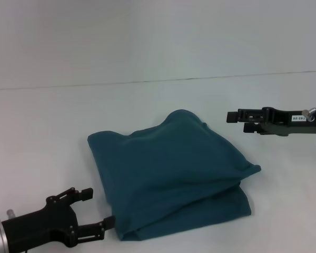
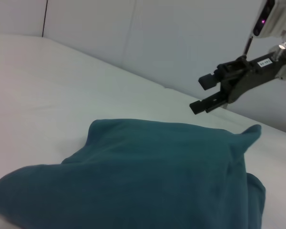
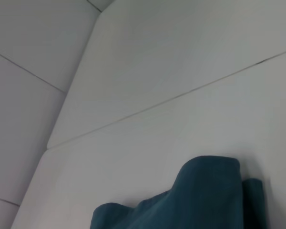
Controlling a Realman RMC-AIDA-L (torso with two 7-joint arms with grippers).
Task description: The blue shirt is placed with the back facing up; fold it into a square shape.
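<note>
A white desk (image 1: 52, 137) is spread across the whole head view, with a thin seam running across it behind the work.

The shirt (image 1: 168, 174) is laid near the middle of the desk, folded into a rough, thick square of several layers. Its edges are uneven: one corner is raised in a rounded hump on the far side, and the lower layers are seen jutting out along the near right edge. In the left wrist view the shirt (image 2: 148, 176) is seen as a bunched mound with a pointed corner sticking up; in the right wrist view only its far humped corner (image 3: 200, 195) is shown.

The left gripper (image 1: 97, 208) is held low at the near left corner of the shirt. Its fingers are spread wide apart and nothing is held between them; the tip of the nearer finger is just at the cloth's edge, and contact cannot be judged.

The right gripper (image 1: 237, 121) is held above the desk, to the right of the shirt's far corner and apart from it. Its fingers (image 2: 207, 81) are parted, with nothing gripped.
</note>
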